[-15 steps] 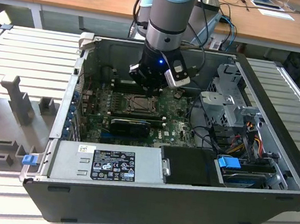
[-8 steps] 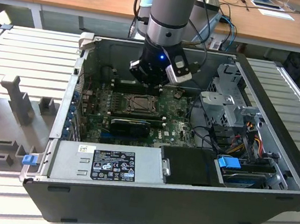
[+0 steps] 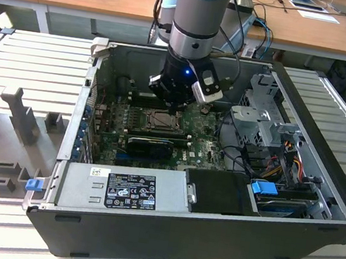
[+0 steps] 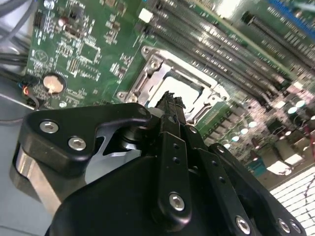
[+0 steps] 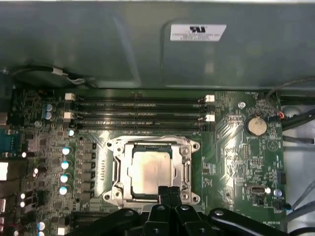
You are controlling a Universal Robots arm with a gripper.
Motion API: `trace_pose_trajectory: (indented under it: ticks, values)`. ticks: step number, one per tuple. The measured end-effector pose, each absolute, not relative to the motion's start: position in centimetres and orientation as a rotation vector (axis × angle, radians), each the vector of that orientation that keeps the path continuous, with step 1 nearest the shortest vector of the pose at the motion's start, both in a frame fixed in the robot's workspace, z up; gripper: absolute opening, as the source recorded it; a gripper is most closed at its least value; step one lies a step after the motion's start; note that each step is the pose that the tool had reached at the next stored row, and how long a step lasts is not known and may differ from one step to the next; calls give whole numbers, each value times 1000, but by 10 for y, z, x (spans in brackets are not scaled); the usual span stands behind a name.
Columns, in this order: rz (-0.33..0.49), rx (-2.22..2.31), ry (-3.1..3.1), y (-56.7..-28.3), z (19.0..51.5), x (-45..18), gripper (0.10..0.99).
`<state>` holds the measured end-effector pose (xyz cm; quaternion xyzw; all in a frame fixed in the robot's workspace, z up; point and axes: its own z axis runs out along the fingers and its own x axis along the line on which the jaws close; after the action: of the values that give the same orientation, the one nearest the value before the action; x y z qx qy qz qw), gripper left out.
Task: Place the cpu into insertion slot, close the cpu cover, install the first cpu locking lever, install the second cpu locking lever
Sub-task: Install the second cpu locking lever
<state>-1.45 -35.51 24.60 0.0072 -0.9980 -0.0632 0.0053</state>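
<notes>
The gripper (image 5: 169, 191) hangs low over the motherboard (image 3: 199, 147) inside the open computer case (image 3: 319, 181), its fingers (image 4: 171, 110) pressed together with nothing between them, a narrow tip suited to pushing rather than gripping. Directly beyond that tip in the first wrist view lies the cpu (image 5: 149, 172), already seated flat in the insertion slot (image 5: 121, 171), its pale metal top showing through the window of the cpu cover (image 5: 186, 169). The cover appears to be lying down over the chip, framing it on all sides, though whether it is fully latched cannot be told. The tip sits at the socket's near edge, likely because the locking levers run along the socket's sides. The memory slots (image 5: 140, 109) lie on the far side of the socket from the gripper, and the coin cell battery (image 5: 256, 126) sits off to one side, well apart.
</notes>
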Motion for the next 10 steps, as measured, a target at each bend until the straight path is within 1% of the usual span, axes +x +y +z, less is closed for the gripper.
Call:
trace_pose_trajectory:
  ticks: [3, 7, 10]
  values:
    - [-198, 22, -3113, -364, 244, -15, 106]
    - [-202, 33, -3105, -368, 240, -15, 106]
    - [-228, 38, -3103, -376, 238, -19, 106]
